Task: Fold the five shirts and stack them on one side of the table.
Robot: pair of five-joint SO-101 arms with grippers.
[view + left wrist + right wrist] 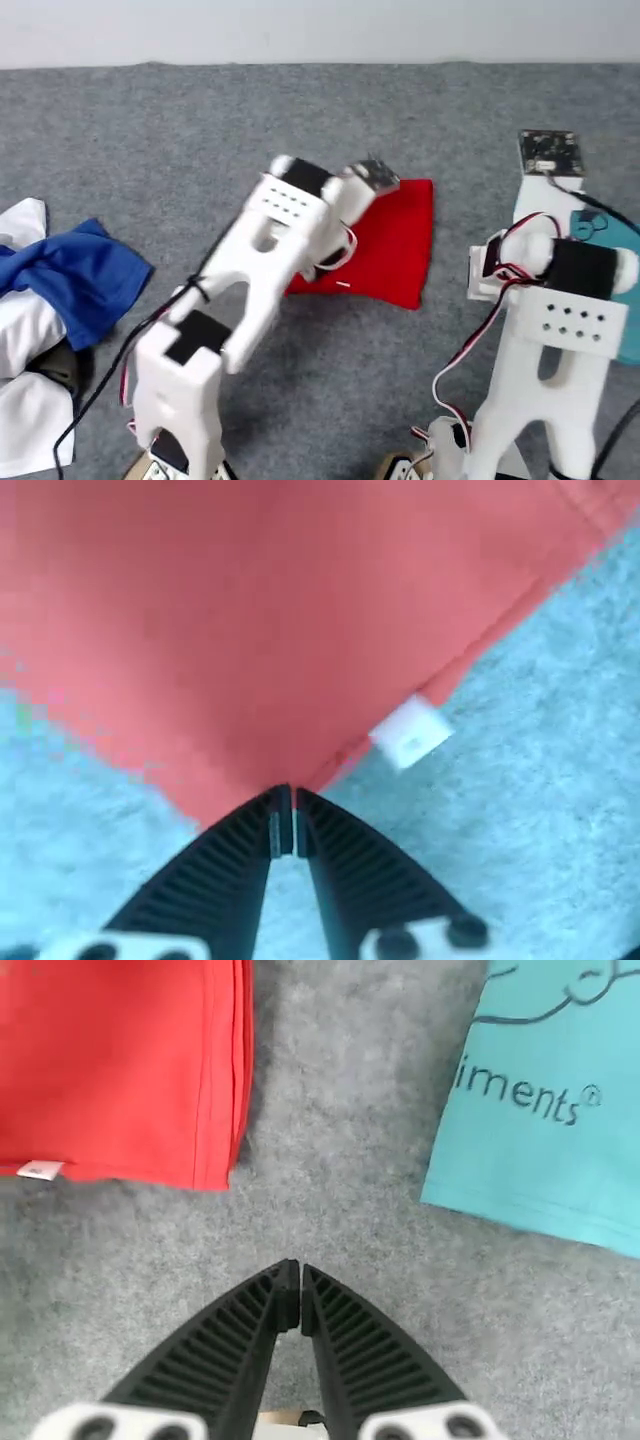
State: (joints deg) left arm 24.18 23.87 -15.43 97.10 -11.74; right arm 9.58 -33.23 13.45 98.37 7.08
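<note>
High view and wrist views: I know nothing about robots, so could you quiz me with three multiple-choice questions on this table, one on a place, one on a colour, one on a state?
1. Over what does the right gripper hang?
A. a stack of plates
B. bare grey table cover between the red shirt and the teal shirt
C. a basket

2. What colour is the shirt at the tips of the left gripper?
A. red
B. yellow
C. black

3. How do the blue shirt and the white shirt at the table's side lie?
A. folded in a neat stack
B. in a crumpled heap
C. on hangers

Answers:
1 B, its wrist view shows grey cover below the tips, with a shirt on either side.
2 A, red cloth meets the tips.
3 B, they lie bunched and overlapping.
</note>
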